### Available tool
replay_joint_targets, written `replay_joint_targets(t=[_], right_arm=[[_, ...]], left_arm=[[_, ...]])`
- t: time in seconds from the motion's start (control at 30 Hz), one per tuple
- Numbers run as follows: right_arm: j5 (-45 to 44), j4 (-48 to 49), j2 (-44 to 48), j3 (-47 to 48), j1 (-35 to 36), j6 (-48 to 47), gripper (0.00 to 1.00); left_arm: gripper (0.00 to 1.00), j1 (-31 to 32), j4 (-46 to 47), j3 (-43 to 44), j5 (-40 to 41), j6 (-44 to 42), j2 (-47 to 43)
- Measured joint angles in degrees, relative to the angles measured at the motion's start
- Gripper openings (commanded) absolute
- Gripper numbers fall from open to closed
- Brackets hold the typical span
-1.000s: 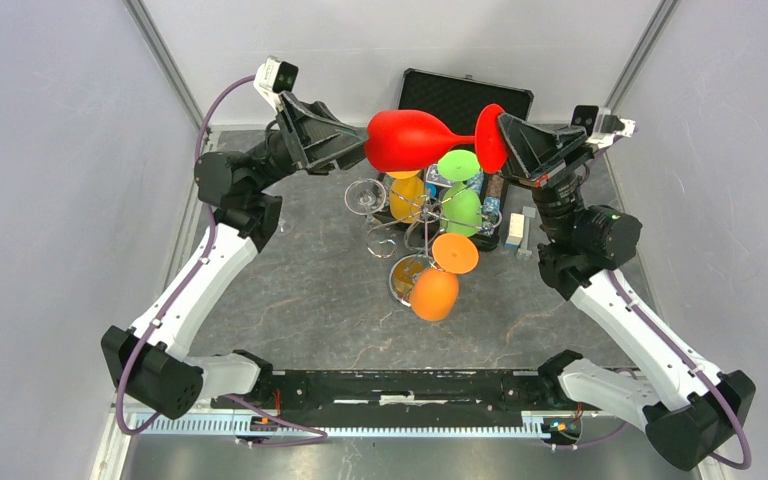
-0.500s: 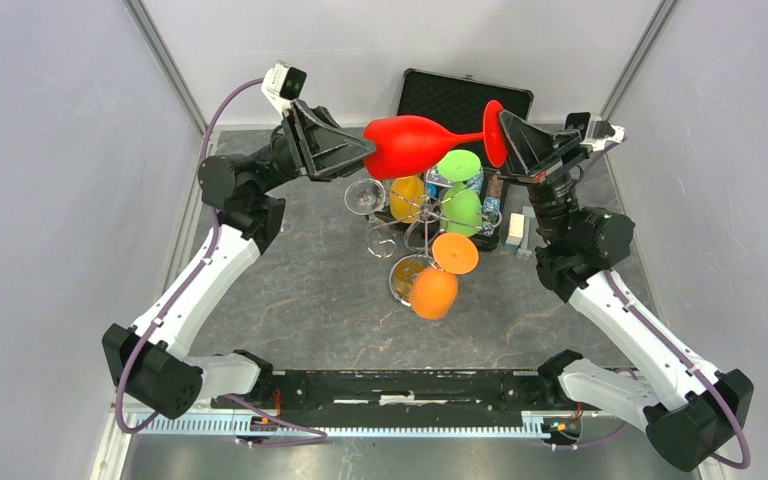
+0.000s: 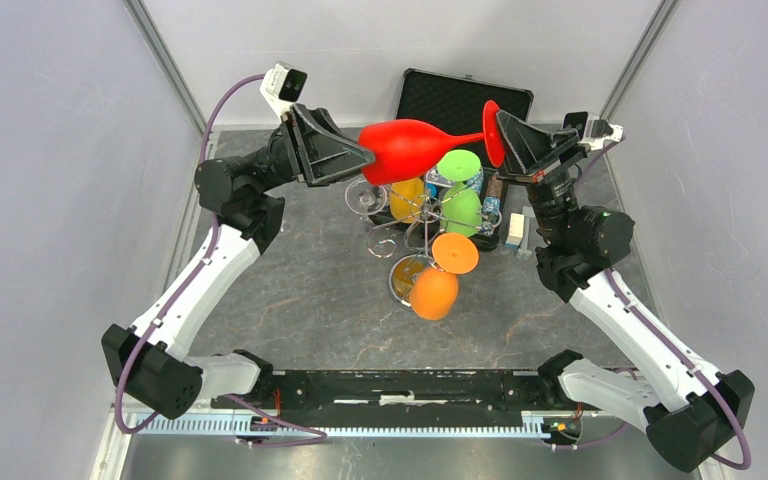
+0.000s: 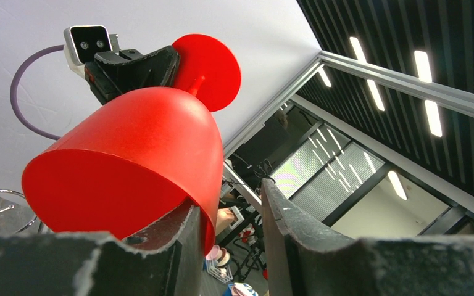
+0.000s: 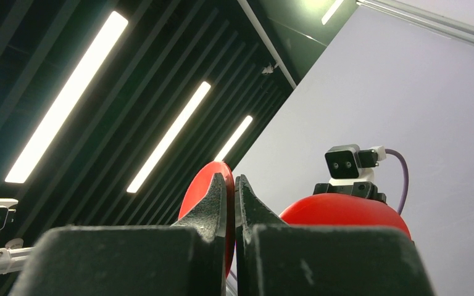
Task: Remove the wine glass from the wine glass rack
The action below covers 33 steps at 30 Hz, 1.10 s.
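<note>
"Two hands on one wine glass (image 3: 415, 148), held sideways above the wine glass rack (image 3: 415, 225)?"
"Right hand (image 3: 502, 140) pinches its foot; left hand (image 3: 365, 160), narrow, straddles the rim. Opposing pulls could snap the stem."

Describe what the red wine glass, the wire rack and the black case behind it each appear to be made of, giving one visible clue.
The red wine glass is probably plastic: opaque, evenly coloured, with a soft sheen rather than see-through. The wine glass rack looks like chromed metal wire, with mirror-bright curls. The case is black with a pale, metal-looking rim; its dark matte lining is possibly foam.
</note>
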State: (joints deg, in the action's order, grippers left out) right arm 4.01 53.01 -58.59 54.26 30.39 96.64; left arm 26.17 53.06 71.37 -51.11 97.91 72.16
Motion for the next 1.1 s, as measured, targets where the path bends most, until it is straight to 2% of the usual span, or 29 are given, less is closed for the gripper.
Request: replay_joint_targets(t=[0.03,0.07,0.13,0.17,0.2,0.27,0.5,0.53,0.57,0.7,0.77,0.87,1.1], right_arm=[[-0.02,0.00,0.02,0.00,0.00,0.00,0.00],[-0.07,-0.07,0.04,0.00,-0.02,-0.07,0.00],[-0.22,-0.37,0.20,0.00,-0.02,-0.42,0.00],[-0.22,-0.61,0.33,0.00,0.00,-0.55,0.00],[-0.24,-0.87,0.44,0.00,0.02,-0.59,0.00],[-0.42,-1.11,0.59,0.00,0.24,-0.70,0.00],[-0.63,-1.88,0.90,0.00,0.35,-0.94,0.00],[-0.66,-1.97,0.90,0.00,0.33,-0.96,0.05],[-0.68,-2.05,0.87,0.00,0.33,-0.94,0.14],[-1.29,-3.78,0.72,0.04,0.04,-3.67,0.56],[-1.49,-5.66,0.13,0.07,-0.46,-6.10,0.68],[-1.79,-9.01,-1.53,0.90,-0.74,-9.66,0.78],[-0.55,-14.64,-2.62,2.91,-1.53,-16.13,0.82]], left_arm=[[0.67,0.00,0.24,0.02,-0.04,-0.07,0.00],[0.63,0.00,0.42,0.04,-0.09,-0.17,0.00],[0.33,0.07,0.63,0.15,-0.22,-0.26,0.00],[0.22,0.07,0.59,0.17,-0.26,-0.26,0.00],[0.13,0.20,0.57,0.24,-0.44,-0.79,0.00],[0.02,0.35,0.17,0.24,-0.55,-1.09,0.00],[0.02,0.57,-1.01,0.26,-0.63,-2.34,0.00],[0.02,0.57,-1.20,0.28,-0.63,-2.86,0.00],[0.02,0.57,-1.42,0.33,-0.63,-3.21,0.00],[0.02,0.61,-5.77,1.86,-0.55,-7.72,-0.24],[0.02,0.70,-10.73,3.48,0.17,-12.11,-1.09],[0.02,0.63,-20.68,6.67,2.89,-19.47,-2.93],[0.02,0.70,-42.05,15.13,12.11,-35.58,-6.08]])
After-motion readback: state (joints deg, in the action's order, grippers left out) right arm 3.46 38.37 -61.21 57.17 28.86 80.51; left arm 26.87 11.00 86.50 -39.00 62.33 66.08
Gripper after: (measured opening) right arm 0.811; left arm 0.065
